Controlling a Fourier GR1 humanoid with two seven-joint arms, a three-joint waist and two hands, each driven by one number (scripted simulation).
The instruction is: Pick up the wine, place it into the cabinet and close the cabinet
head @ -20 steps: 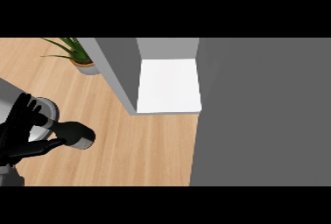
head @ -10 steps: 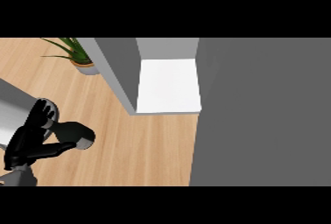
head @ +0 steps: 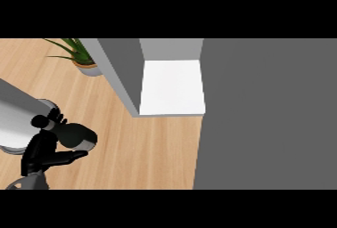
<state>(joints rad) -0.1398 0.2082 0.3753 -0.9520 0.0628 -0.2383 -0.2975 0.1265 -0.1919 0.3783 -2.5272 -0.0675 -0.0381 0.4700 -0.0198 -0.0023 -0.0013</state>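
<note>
A grey forearm comes in from the left edge, and its black left hand point(head: 45, 151) is open around a dark, rounded wine bottle point(head: 80, 136). Fingers lie over the bottle's top left and the thumb points out below it. Most of the bottle is in plain view. Up and to the right, the cabinet stands open, showing a white shelf floor point(head: 172, 87) between grey walls. The bottle is over the wooden counter point(head: 151, 151), left of and nearer than the shelf. The right hand does not show.
A potted plant point(head: 80, 58) stands at the back, just left of the cabinet's left wall point(head: 121, 73). A wide grey panel point(head: 270, 116) fills the right side of the view.
The grey forearm has pushed further into view from the left and looks larger. The fingers have shifted over the bottle, which has barely moved in the view.
</note>
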